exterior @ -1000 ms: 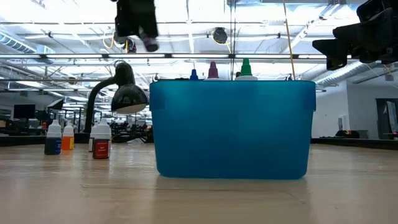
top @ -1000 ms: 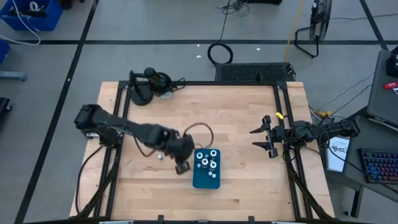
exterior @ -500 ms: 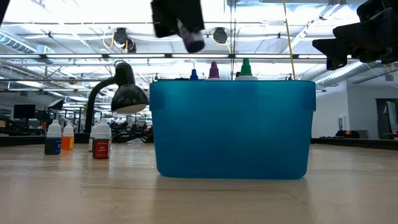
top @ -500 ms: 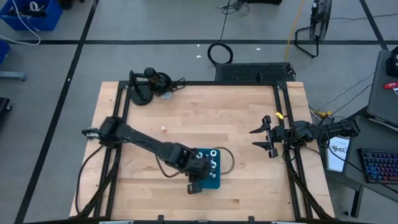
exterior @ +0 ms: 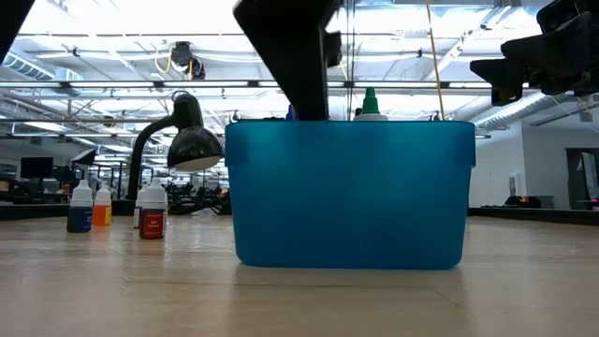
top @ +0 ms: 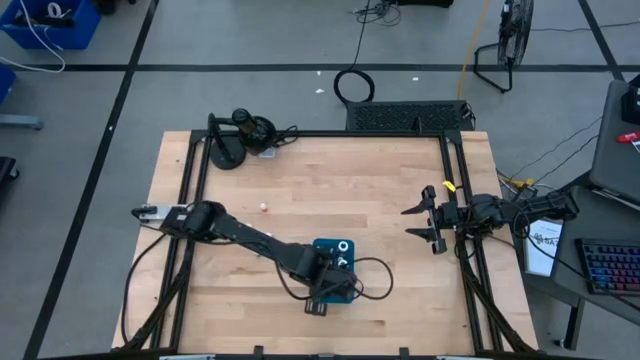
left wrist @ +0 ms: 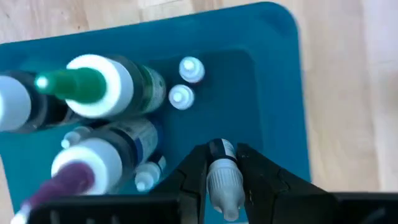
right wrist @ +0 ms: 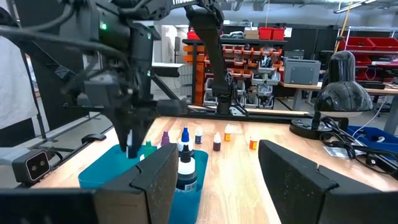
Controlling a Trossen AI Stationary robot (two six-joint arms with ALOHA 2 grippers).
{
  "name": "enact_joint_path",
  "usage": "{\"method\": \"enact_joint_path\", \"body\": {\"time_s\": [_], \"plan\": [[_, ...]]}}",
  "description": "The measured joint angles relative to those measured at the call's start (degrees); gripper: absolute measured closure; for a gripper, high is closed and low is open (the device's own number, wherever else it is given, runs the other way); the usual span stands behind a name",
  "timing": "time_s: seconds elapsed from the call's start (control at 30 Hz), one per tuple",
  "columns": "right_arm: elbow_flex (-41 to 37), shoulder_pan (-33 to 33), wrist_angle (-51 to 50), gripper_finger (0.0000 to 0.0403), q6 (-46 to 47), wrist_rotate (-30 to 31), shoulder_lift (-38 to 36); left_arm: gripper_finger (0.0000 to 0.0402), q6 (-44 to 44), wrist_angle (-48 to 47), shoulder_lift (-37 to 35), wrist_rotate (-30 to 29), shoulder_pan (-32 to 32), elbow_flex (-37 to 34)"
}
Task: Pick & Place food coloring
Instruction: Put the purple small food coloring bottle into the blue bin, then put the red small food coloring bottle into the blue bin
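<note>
Food coloring bottle with a white cap and dark body is pinched between the closed fingers of the left gripper, which hangs over the teal bin at the near-middle of the wooden table. Several bottles already stand inside the bin, among them a green-tipped one, a purple-tipped one and smaller white-capped ones. The held bottle has yet to be let go, so this placement looks nearly done. Four more bottles wait on the table well to one side of the bin, beside the black desk lamp; in the right wrist view a few appear beyond the bin. Away from the bin, at the table's right edge, the right gripper waits with fingers spread and nothing between them.
</note>
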Motion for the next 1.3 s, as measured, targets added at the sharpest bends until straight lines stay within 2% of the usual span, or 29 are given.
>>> {"method": "enact_joint_path", "body": {"time_s": [0.3,0.4,0.67,0.83,1.07,1.3], "plan": [[0.0,0.0,0.0,0.0190,0.0,0.0,0.0,0.0331,-1.0,-0.2,4.2,0.2,0.6,0.0],[0.0,0.0,0.0,0.0190,0.0,0.0,0.0,0.0320,-1.6,-0.6,5.4,0.0,0.5,0.0],[0.0,0.0,0.0,0.0191,0.0,0.0,0.0,0.0320,-4.3,-0.5,6.5,-0.3,0.2,0.2],[0.0,0.0,0.0,0.0191,0.0,0.0,0.0,0.0296,-7.7,0.3,5.8,-0.8,0.2,0.0],[0.0,0.0,0.0,0.0190,0.0,0.0,0.0,0.0262,-8.2,0.7,5.7,-0.8,0.2,0.0],[0.0,0.0,0.0,0.0190,0.0,0.0,0.0,0.0256,-8.0,0.4,5.3,-0.7,0.5,-0.1]]}}
